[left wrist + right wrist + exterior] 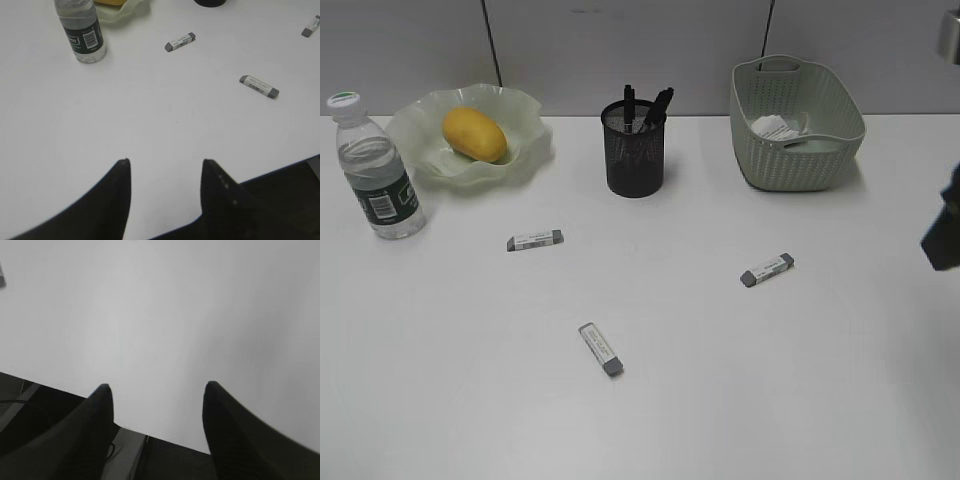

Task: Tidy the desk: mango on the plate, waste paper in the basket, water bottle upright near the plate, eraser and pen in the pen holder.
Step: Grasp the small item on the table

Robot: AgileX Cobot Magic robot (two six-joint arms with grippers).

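The mango (474,134) lies in the ruffled green plate (525,110) at the back left. The water bottle (375,170) stands upright left of the plate; it also shows in the left wrist view (82,30). The waste paper (776,128) lies inside the basket (815,160). Pens (655,106) stand in the black mesh pen holder (635,155). Three erasers lie on the desk (800,380): left (535,240), middle (601,348), right (767,269). My left gripper (165,162) is open and empty above the desk's front edge. My right gripper (157,387) is open and empty; the arm (945,230) shows at the right edge.
A grey panelled wall runs behind the desk. The left wrist view shows three erasers (180,42) (259,86) and the desk's front edge at lower right. The right wrist view shows bare desk and its edge with dark floor below.
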